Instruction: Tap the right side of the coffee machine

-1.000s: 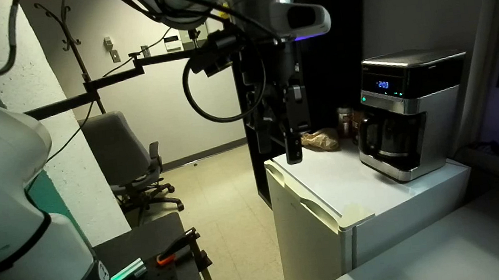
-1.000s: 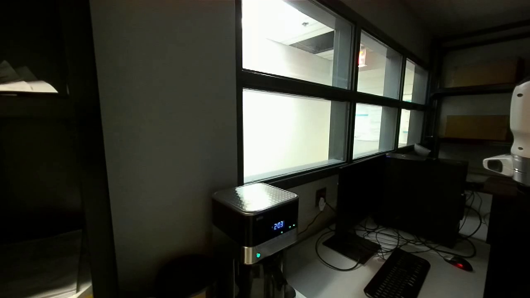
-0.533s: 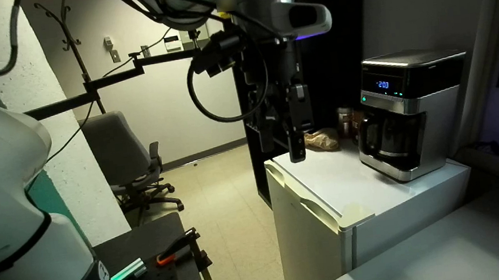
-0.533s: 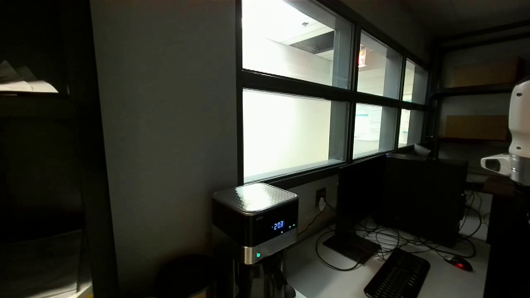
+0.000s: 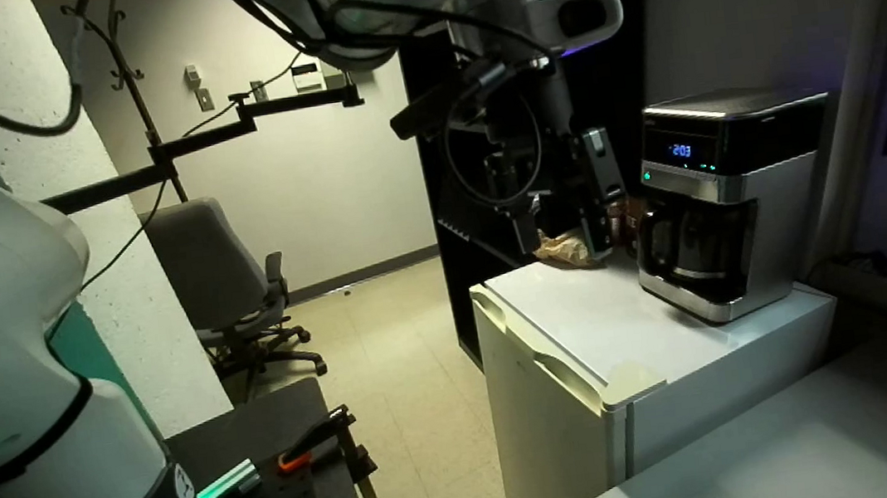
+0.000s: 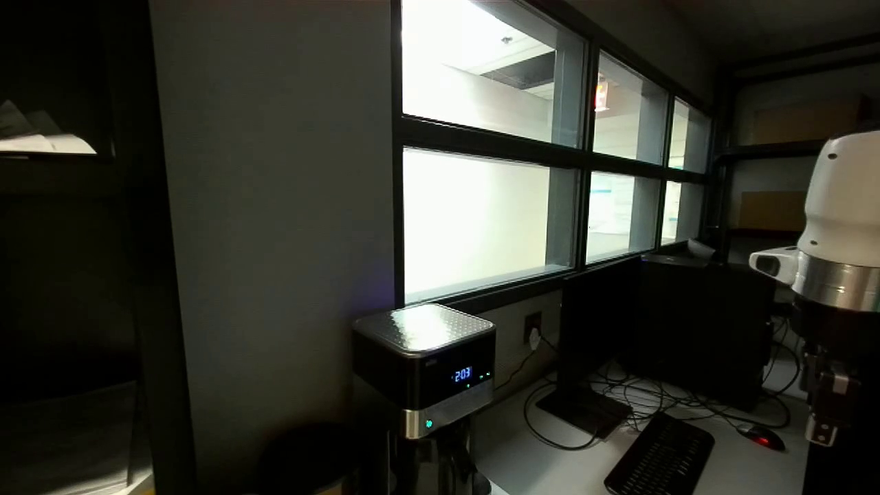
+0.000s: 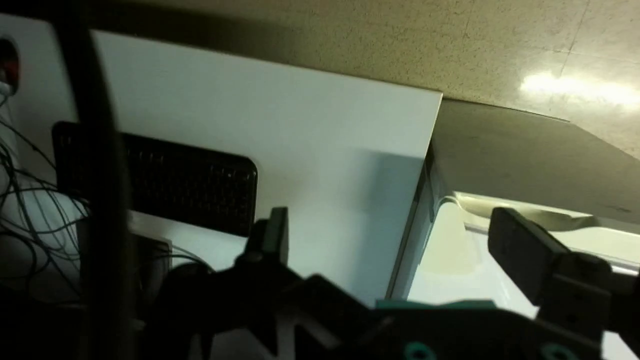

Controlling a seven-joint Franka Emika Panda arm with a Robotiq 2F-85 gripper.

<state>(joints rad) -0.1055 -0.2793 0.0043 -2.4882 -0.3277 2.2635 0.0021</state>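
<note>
The coffee machine [image 5: 774,220] is a boxy silver-and-black maker with a blue-lit display and dark carafe. It stands upright on the white cabinet [image 5: 619,321]; its top part also shows in an exterior view [image 6: 421,378]. It is out of the wrist view. My gripper [image 5: 563,245] is over the cabinet's far end, with a gap between it and the machine's front in that view. In an exterior view the gripper shows partly at the right edge, with one fingertip [image 6: 821,432] visible. In the wrist view my gripper [image 7: 390,217] is open, its fingers wide apart with nothing between.
A crumpled paper bag [image 5: 565,252] and jars [image 5: 618,216] sit behind the gripper on the cabinet. A white desk [image 7: 310,130] beside the cabinet holds a keyboard [image 7: 200,185], cables and monitors [image 6: 694,337]. A dark shelf [image 5: 461,222] stands behind the cabinet.
The arm and gripper have moved right toward the coffee machine in an exterior view, and the gripper has turned and tilted. Elsewhere the arm has come further in from the right edge.
</note>
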